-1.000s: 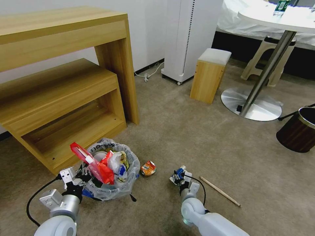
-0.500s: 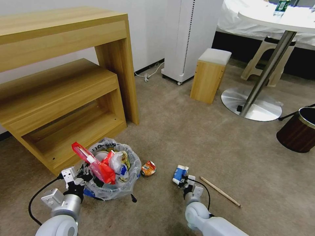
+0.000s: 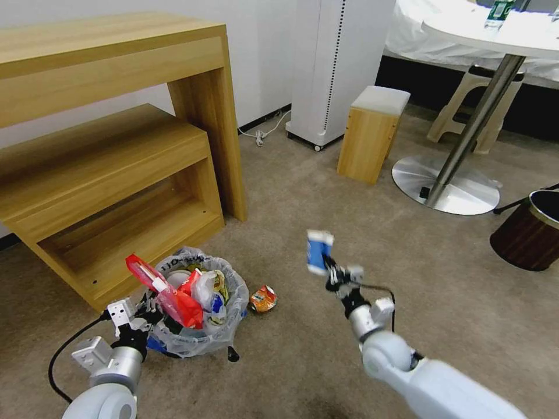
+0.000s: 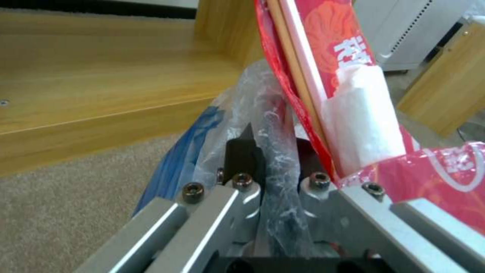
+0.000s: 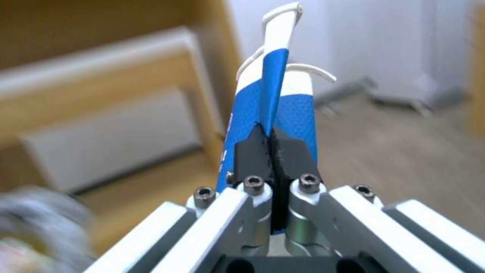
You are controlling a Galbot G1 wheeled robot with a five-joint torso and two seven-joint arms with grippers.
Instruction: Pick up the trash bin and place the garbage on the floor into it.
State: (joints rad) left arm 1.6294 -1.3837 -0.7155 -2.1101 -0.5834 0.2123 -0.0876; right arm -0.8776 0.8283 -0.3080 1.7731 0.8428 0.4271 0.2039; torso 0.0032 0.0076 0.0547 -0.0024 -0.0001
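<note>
One trash bin stood on the carpet, with one snack wrapper lying just beside it. One blue-white carton was off the floor. One long red packet stuck out of the bin. There were two stools, one brown bin, one round table and two grippers.

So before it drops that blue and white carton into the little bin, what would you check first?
1. Right end effector clamped on the carton: ok.
2. Carton lifted clear of the floor: ok.
3. Left end effector gripping the trash bin by its rim and bag: ok.
4. Carton above the bin opening: not ok, it hangs off to the bin's right.
5. Room left in the bin: cannot tell, it looks heaped.
6. Floor cleared: not ok, an orange wrapper lies beside the bin.
</note>
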